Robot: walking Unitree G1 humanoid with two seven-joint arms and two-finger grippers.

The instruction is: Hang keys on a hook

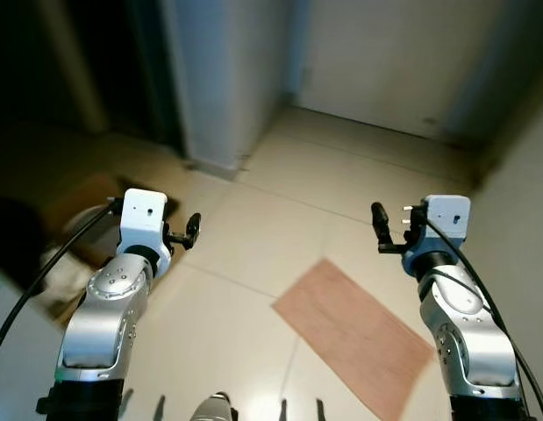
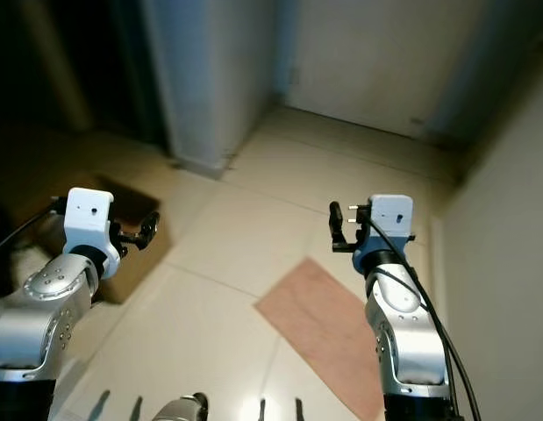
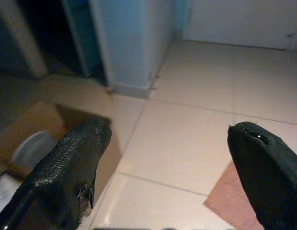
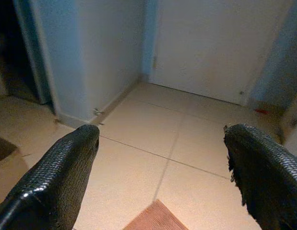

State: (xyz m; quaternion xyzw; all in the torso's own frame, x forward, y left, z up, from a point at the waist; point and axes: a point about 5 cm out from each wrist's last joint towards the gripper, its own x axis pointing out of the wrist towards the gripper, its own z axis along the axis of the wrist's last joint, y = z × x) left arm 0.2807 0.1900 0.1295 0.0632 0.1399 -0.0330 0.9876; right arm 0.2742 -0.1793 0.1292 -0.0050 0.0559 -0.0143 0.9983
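while both arms reach out over a tiled hallway floor, nothing is held in either set of fingers.
landmark: the reddish mat lies on the pale floor tiles, between the two arms and nearer the right one.
left gripper: raised beside the mat's far left side, above the tiles; its black fingers are spread apart and empty.
right gripper: held above the mat's far right corner; fingers parted wide, nothing between them.
cardboard box: open, on the floor well left of the mat, under the left arm.
wall corner: pale, beyond the mat, with a dark opening to its left.
keys and hook: cannot tell where they are.
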